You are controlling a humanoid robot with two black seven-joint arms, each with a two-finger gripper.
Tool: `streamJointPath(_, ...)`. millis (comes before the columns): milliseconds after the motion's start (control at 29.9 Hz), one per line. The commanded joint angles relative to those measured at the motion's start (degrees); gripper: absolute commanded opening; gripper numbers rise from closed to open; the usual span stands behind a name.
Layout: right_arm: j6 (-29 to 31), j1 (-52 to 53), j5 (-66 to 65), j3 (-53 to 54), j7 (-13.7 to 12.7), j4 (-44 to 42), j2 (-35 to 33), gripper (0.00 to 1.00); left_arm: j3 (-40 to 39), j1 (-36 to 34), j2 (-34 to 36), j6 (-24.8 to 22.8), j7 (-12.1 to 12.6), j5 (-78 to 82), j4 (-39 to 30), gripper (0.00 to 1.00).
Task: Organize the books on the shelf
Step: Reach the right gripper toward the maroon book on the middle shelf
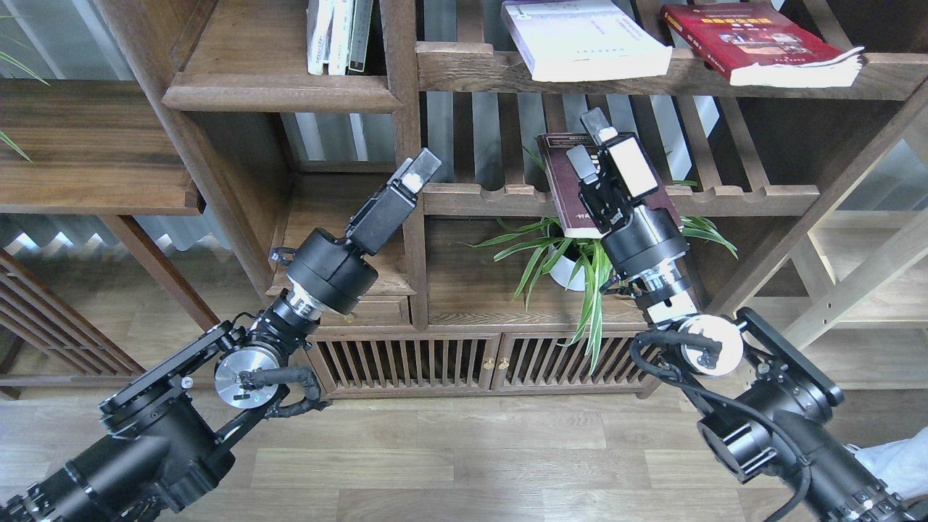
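My right gripper (589,143) is raised in front of the middle slatted shelf, open in front of the dark maroon book (562,185). That book lies on that shelf, its spine toward the lower left. The thick white book (580,36) and the red book (754,40) lie flat on the upper right shelf, overhanging its front rail. The solid dark-brown shelf (283,94) with a rounded front edge is at the upper left. My left gripper (419,172) points up at the post below it with nothing in it; its fingers cannot be told apart.
Slim white and dark-spined books (337,36) stand at the right end of the solid shelf. A potted spider plant (573,264) sits under the maroon book. A vertical post (406,109) divides the bays. Another plank shelf (94,188) juts out at the left.
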Motion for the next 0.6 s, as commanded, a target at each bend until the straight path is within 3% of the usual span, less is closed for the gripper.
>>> streamJointPath(0, 0.0, -0.1, 0.0, 0.0, 0.0, 0.0, 0.0, 1.00, 0.0, 0.1, -0.4, 0.0, 0.8, 0.0, -0.2, 0.97)
streamJointPath(568, 0.1, -0.3, 0.0, 0.0, 0.0, 0.0, 0.0, 1.00, 0.0, 0.5, -0.4, 0.0, 0.9, 0.1, -0.2, 1.00)
